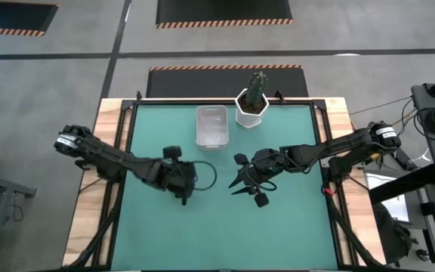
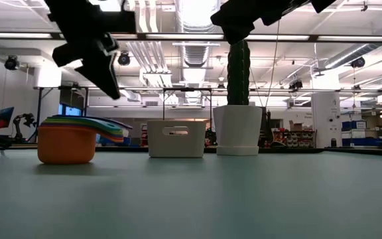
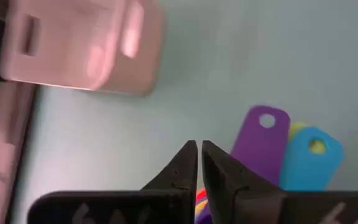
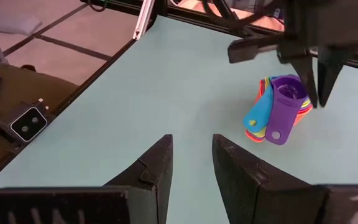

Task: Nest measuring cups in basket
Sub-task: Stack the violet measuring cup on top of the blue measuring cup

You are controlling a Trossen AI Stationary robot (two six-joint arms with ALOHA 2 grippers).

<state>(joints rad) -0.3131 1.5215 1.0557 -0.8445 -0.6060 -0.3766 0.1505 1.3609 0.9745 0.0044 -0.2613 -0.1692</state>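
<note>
The measuring cups (image 2: 68,141) stand nested in one stack on the green table. The orange cup is lowest, with its base on the mat. The purple cup (image 4: 286,99) is on top, and the purple and blue handles (image 3: 309,155) fan out sideways. My left gripper (image 3: 199,152) hangs shut just above the stack and clear of it (image 2: 111,89), with nothing between its fingers. In the high view the left arm hides the stack. My right gripper (image 4: 191,155) waits open near the table's middle (image 1: 238,183), pointing toward the cups. The clear basket (image 1: 211,126) stands by the far edge.
A white hexagonal pot with a cactus (image 1: 251,106) stands right of the basket at the far edge. Bare green mat (image 1: 278,227) lies toward the near edge. A black frame (image 1: 131,113) runs along the mat's sides.
</note>
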